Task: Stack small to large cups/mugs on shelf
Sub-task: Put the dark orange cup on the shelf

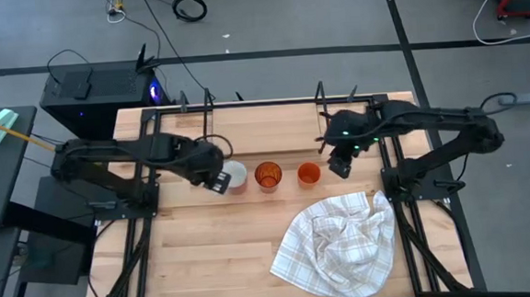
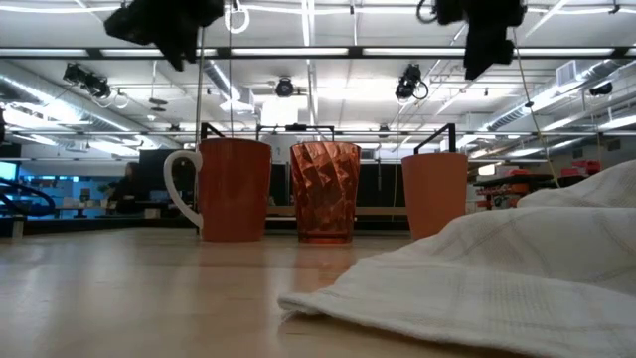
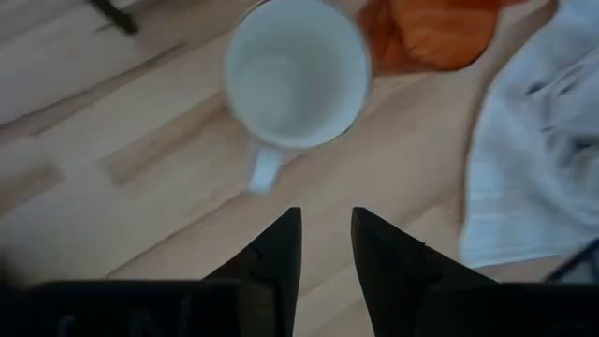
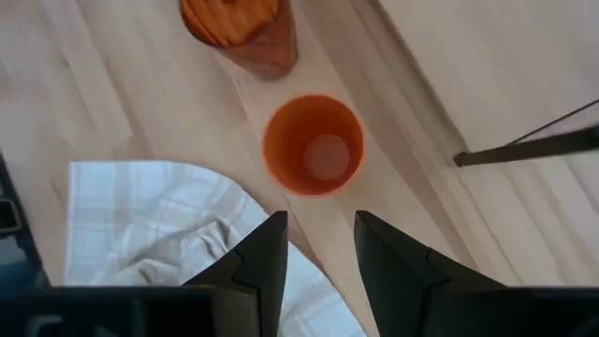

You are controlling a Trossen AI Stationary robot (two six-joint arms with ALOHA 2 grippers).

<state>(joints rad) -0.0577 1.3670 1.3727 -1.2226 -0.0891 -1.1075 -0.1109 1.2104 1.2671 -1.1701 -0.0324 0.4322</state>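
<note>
Three vessels stand upright in a row on the tabletop, on their bases. They are an orange mug with a white inside and handle, a dark-orange faceted tumbler (image 1: 268, 176) (image 2: 324, 191) and a smaller orange cup (image 1: 309, 173) (image 4: 314, 144). My left gripper (image 1: 219, 181) (image 3: 326, 223) is open and empty. It hovers above the table just left of the mug, whose handle (image 3: 265, 168) points toward it. My right gripper (image 1: 340, 165) (image 4: 320, 225) is open and empty, hovering just right of the small cup. The shelf (image 1: 264, 130) stands behind the row.
A crumpled white checked cloth (image 1: 340, 245) (image 2: 497, 278) lies on the near right of the table, close to the small cup. The shelf's black wire uprights (image 1: 320, 94) rise at the far side. Bare wood lies at the near left (image 1: 198, 254).
</note>
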